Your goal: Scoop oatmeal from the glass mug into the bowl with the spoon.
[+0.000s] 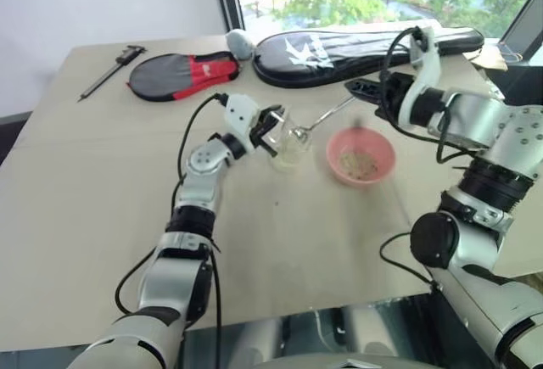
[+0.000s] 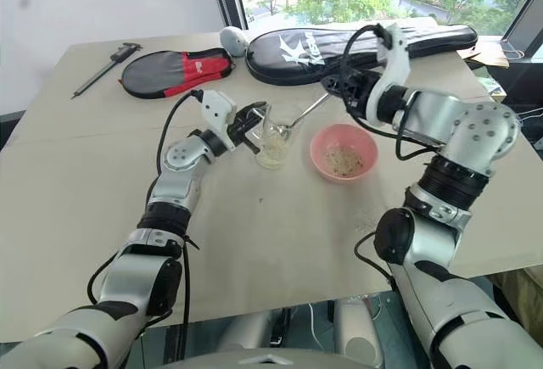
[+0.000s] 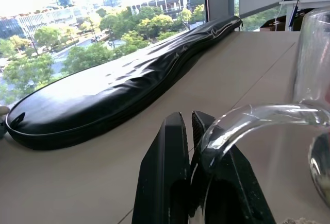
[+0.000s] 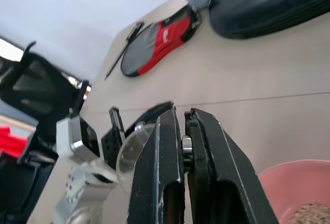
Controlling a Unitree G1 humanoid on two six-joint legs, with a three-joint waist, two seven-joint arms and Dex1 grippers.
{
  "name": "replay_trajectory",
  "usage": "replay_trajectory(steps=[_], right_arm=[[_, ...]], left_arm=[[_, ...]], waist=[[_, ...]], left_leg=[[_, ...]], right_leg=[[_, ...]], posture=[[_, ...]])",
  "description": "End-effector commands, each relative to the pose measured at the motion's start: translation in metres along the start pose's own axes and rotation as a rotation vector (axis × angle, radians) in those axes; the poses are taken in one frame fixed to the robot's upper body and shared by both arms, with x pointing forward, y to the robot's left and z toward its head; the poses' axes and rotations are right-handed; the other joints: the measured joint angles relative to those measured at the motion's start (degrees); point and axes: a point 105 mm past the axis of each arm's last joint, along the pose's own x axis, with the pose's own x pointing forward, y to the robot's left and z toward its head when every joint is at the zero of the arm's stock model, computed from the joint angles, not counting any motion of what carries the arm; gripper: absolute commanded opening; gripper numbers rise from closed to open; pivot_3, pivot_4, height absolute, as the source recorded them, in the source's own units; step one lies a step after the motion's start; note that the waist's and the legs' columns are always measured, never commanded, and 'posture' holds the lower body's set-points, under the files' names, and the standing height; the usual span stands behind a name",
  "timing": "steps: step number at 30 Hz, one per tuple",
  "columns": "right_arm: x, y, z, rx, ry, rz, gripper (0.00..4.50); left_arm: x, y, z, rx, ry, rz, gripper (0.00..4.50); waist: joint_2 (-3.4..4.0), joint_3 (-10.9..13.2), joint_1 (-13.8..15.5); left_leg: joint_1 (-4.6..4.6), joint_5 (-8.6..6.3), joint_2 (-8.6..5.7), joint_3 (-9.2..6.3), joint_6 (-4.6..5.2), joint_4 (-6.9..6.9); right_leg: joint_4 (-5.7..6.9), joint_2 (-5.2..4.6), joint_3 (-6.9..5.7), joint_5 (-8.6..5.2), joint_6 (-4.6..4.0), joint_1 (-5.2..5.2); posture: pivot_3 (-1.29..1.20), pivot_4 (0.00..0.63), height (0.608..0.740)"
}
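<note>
One long black case (image 2: 356,42) bearing a white "K" logo and one red-and-black case (image 2: 170,72) lie behind one glass mug (image 2: 273,142), clamped at its handle by the left gripper (image 2: 254,123), while the right gripper (image 2: 333,85), pinching one spoon (image 2: 307,113), dips it into the mug beside one pink bowl (image 2: 343,153) of oatmeal (image 2: 342,161).

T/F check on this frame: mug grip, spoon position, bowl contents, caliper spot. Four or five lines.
1. The left gripper holds the glass mug by its handle. True.
2. The spoon lies flat on the table. False: the right gripper holds its handle, its bowl at the mug's rim.
3. The pink bowl is empty. False: oatmeal lies in it.
4. The mug tilts toward the bowl. False: it is held upright.
5. The caliper lies beside the bowl. False: far corner, past the red-and-black case.
</note>
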Motion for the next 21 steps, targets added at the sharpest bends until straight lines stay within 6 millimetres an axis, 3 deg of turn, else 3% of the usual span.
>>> replay_trajectory(steps=[1,13,21], right_arm=[[-0.008,0.005,0.016,-0.021,-0.052,-0.005,0.0],[-0.023,-0.021,0.03,0.158,-0.148,-0.067,0.0],[-0.029,-0.022,0.028,0.246,-0.185,-0.018,0.0]], left_arm=[[0.007,0.009,0.023,0.047,-0.085,0.027,0.13],[0.016,0.008,0.02,0.032,-0.1,0.043,0.13],[0.018,0.007,0.018,0.034,-0.102,0.043,0.13]], waist=[[0.0,0.0,0.0],[0.0,0.0,0.1],[0.0,0.0,0.1]], left_leg=[[0.0,0.0,0.0,0.0,0.0,0.0],[-0.13,0.0,0.0,0.01,0.01,0.05],[-0.19,0.0,0.0,0.0,0.01,0.15]], right_leg=[[0.0,0.0,0.02,0.0,0.0,0.0],[0.03,-0.02,0.15,0.01,0.02,-0.08],[0.07,-0.02,0.14,0.01,0.02,-0.09]], posture=[[0.0,0.15,0.74],[0.0,0.15,0.74],[0.0,0.15,0.74]])
